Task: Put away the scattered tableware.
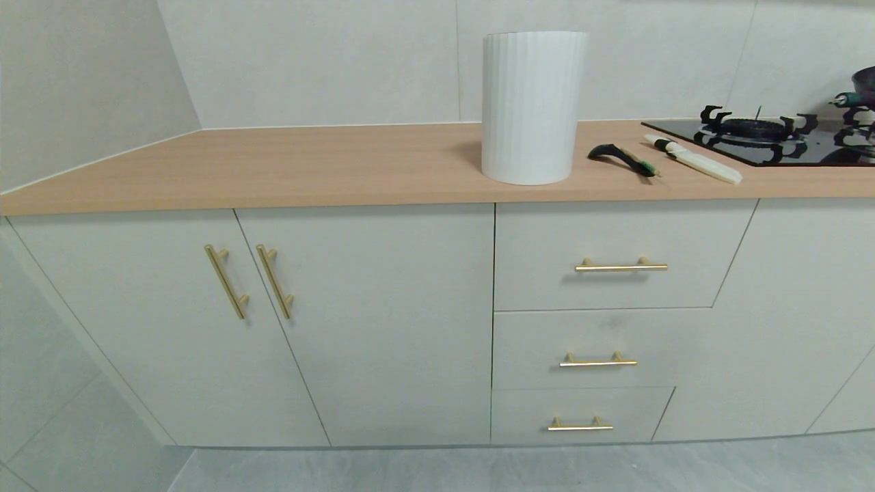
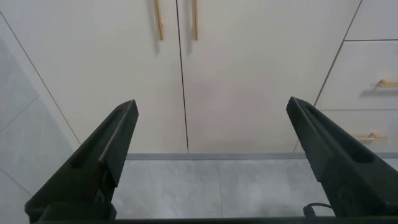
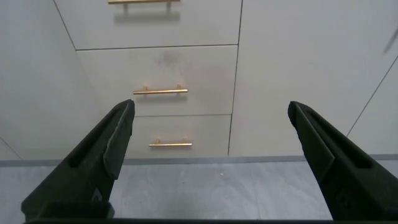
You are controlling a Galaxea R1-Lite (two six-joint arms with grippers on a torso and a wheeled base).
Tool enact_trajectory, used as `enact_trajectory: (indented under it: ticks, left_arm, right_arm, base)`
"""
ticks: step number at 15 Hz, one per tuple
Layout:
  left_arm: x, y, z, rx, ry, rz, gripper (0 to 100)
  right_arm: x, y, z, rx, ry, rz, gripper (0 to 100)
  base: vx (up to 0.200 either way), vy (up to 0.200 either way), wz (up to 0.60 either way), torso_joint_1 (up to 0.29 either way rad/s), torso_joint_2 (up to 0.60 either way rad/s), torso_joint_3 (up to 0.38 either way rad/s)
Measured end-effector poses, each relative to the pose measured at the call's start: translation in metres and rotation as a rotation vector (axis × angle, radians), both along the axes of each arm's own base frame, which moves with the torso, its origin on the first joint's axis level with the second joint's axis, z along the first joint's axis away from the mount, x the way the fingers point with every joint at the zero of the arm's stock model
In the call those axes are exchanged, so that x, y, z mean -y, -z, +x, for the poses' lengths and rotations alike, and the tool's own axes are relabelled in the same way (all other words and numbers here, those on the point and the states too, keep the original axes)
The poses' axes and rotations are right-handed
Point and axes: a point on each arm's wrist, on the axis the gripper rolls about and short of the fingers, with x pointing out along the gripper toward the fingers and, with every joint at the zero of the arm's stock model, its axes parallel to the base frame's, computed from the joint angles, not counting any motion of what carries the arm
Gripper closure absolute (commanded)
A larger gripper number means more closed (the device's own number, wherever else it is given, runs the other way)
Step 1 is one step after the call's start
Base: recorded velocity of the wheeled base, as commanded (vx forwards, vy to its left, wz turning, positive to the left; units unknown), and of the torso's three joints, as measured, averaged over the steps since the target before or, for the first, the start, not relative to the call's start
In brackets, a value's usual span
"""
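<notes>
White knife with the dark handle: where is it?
Head view, right side of the wooden countertop: the white dark-handled knife lies between the black utensil and the black gas hob.

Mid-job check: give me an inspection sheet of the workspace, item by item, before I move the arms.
surface: wooden countertop; the cabinet doors and drawers below it are shut.
job's things: black-handled utensil and pale knife lie on the countertop, between the white ribbed container and the hob.
clutter: dark pan at the hob's right edge, partly cut off.
grippers: left gripper open, empty, facing the cabinet doors; right gripper open, empty, facing the drawers.
cables: nothing seen.
surroundings: tiled wall, grey floor.
</notes>
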Motion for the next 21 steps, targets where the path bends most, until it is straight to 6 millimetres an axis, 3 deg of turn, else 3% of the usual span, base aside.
enact_trajectory:
  ticks: [2,5,10,15,21]
  left_arm:
    - [0.0,0.0,0.0,0.0,-0.001,0.0,0]
    - [0.0,0.0,0.0,0.0,0.0,0.0,0]
    - [0.0,0.0,0.0,0.0,0.0,0.0,0]
    - [0.0,0.0,0.0,0.0,0.0,0.0,0]
    - [0.0,0.0,0.0,0.0,0.0,0.0,0]
  right_arm:
    - [0.0,-0.023,-0.006,0.083,-0.023,0.033,0]
    - [-0.002,-0.037,-0.004,0.051,-0.125,0.024,0]
    - [-0.005,-0.069,0.028,-0.141,-0.261,0.039,0]
    - [-0.013,-0.101,0.093,-0.382,-0.373,0.056,0]
    - [-0.032,-0.087,0.187,-0.579,-0.419,0.056,0]
  base:
    - [0.0,0.0,0.0,0.0,0.0,0.0]
    - [0.0,0.0,0.0,0.0,0.0,0.0]
    - [0.0,0.0,0.0,0.0,0.0,0.0]
    - [0.0,0.0,0.0,0.0,0.0,0.0]
    - [0.0,0.0,0.0,0.0,0.0,0.0]
